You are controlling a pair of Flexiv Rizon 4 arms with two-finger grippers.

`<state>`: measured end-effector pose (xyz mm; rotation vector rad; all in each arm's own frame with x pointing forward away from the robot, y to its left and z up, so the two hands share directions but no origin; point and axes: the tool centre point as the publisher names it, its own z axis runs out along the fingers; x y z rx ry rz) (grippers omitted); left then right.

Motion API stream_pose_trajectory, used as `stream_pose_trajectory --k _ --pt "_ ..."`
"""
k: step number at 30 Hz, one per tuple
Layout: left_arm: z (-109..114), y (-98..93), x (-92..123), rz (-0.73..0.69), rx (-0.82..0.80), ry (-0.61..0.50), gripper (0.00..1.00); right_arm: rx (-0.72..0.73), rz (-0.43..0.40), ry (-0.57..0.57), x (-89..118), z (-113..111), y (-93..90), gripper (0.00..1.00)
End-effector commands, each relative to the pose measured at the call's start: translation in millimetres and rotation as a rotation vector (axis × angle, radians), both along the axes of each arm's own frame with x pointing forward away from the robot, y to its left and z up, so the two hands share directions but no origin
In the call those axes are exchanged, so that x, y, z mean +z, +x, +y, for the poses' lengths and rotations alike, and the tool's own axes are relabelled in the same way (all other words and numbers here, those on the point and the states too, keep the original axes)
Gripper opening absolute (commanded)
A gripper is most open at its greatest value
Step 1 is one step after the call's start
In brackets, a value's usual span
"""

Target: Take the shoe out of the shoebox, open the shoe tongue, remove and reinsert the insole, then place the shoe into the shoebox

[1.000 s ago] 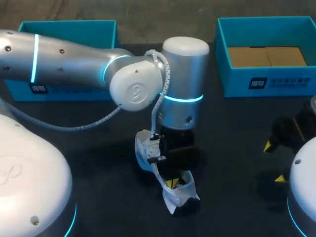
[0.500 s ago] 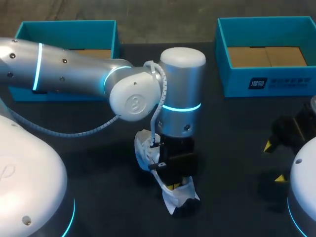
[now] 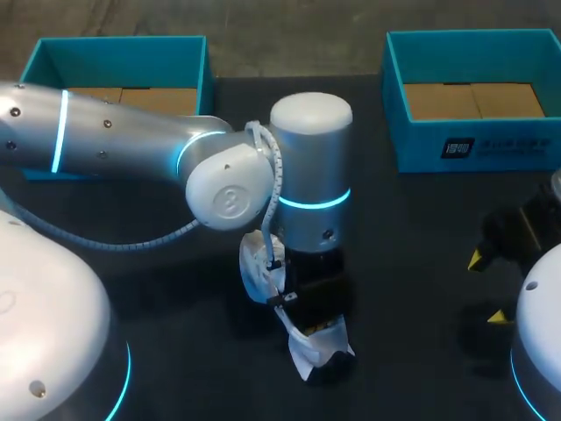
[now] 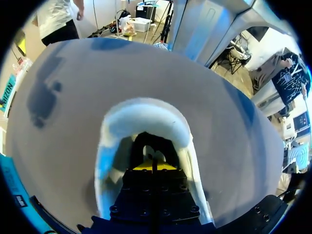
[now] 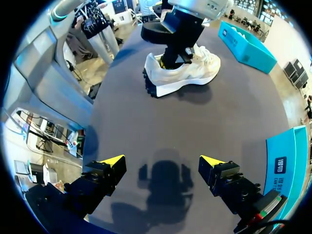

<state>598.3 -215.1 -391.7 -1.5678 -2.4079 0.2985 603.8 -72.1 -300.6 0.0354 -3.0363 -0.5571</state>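
Head view: your left arm [image 3: 131, 149] reaches in past table [image 3: 421, 263] middle, wrist vertical, left gripper [image 3: 305, 330] pointing straight down into shoe [image 3: 320, 355]. Left wrist view: its yellow tips pressed together inside shoe opening, collar ringing them; can't tell whether they pinch anything. Shoe upright on table, outside left box [image 3: 123, 53] and right box [image 3: 526, 145]. Your right gripper [image 5: 163, 160] hangs low over table, fingers spread wide, shoe well ahead.

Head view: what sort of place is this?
Probably a robot lab bench set up for shoe handling: the left arm and right arm at a dark table, two teal shoeboxes, and a white shoe under the left arm.
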Motion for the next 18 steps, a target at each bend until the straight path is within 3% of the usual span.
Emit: stream_pose_trajectory --k 1,12,18 --pt "9.7 1.2 25.0 -0.015 0.002 -0.024 0.0 -0.002 -0.003 -0.003 0.3 -0.2 -2.2 1.0" --pt "0.4 -16.4 2.4 0.08 -0.035 -0.016 0.0 -0.002 -0.003 -0.003 0.3 -0.2 -2.2 1.0" --pt "2.5 -17.2 -11.3 0.048 -0.043 0.02 0.0 -0.002 -0.003 -0.003 0.3 -0.2 -2.2 1.0"
